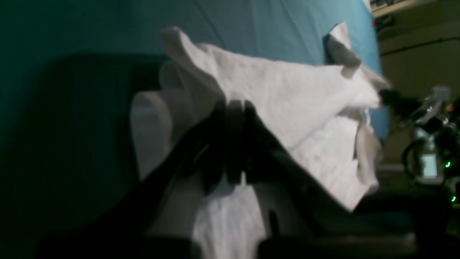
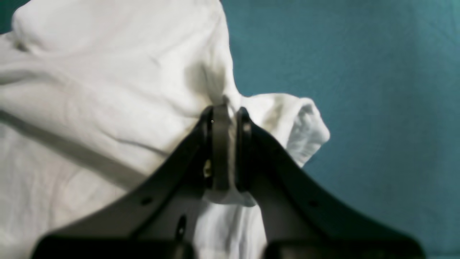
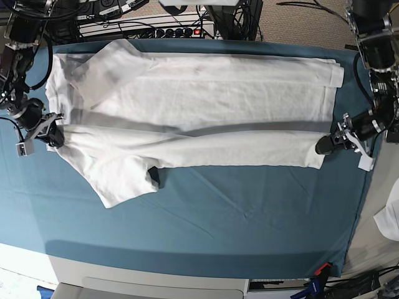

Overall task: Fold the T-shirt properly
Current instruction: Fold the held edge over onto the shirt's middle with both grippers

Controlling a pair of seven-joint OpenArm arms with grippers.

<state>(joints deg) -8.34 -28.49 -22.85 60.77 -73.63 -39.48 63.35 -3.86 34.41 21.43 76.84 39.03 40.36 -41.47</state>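
The T-shirt (image 3: 199,93) lies spread across the teal sheet (image 3: 249,212) on the bench, its near edge lifted. The left end effector (image 3: 324,145) and right end effector (image 3: 55,136) are each clamped on that edge. The cloth looks light, limp and prone to sagging; hem corners seem the best holds.

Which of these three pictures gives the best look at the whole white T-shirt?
The base view: the T-shirt lies spread across the teal cloth, sleeves and hem visible, pinched at each end. The left wrist view shows only a blurred bunch in the left gripper; the right wrist view shows folds at the right gripper.
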